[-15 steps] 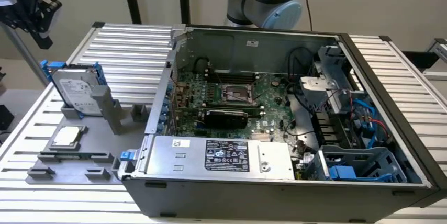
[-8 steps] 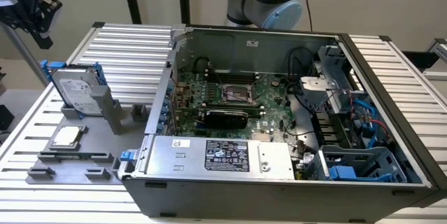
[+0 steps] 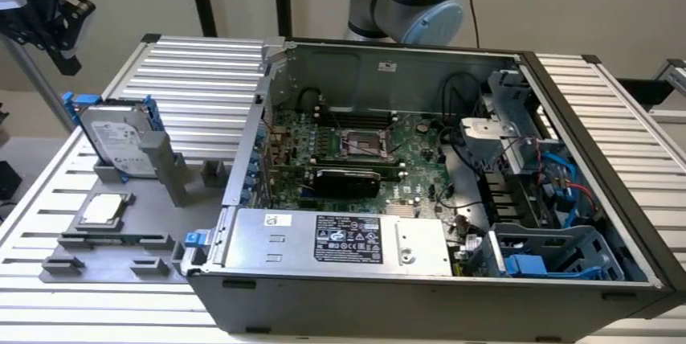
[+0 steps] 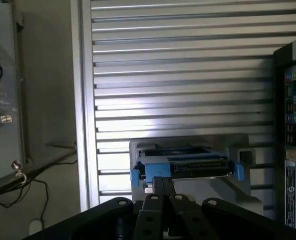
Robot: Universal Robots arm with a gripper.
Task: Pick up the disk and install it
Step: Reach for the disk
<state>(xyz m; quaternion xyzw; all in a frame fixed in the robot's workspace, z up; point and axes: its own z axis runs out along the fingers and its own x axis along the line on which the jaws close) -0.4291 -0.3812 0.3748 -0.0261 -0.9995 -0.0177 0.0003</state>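
The disk (image 3: 116, 141) stands upright in a grey holder (image 3: 161, 169) on the slatted table, at the exterior view's left of the open computer case. It is silver-grey with a white label and blue rails. In the wrist view the disk (image 4: 187, 167) shows edge-on, with blue tabs at both ends. My gripper (image 3: 64, 59) hangs above and behind the disk, apart from it. In the wrist view my gripper (image 4: 162, 184) has its two thin fingers pressed together, shut and holding nothing, with the tips lined up just short of the disk's edge.
The open computer case (image 3: 600, 151) holds a motherboard (image 3: 354, 147), a silver power supply with a black label (image 3: 343, 239) and a blue drive cage (image 3: 547, 257). A small square chip (image 3: 102, 209) lies on a grey fixture (image 3: 108, 251). Slatted table (image 4: 177, 75) runs beyond the disk.
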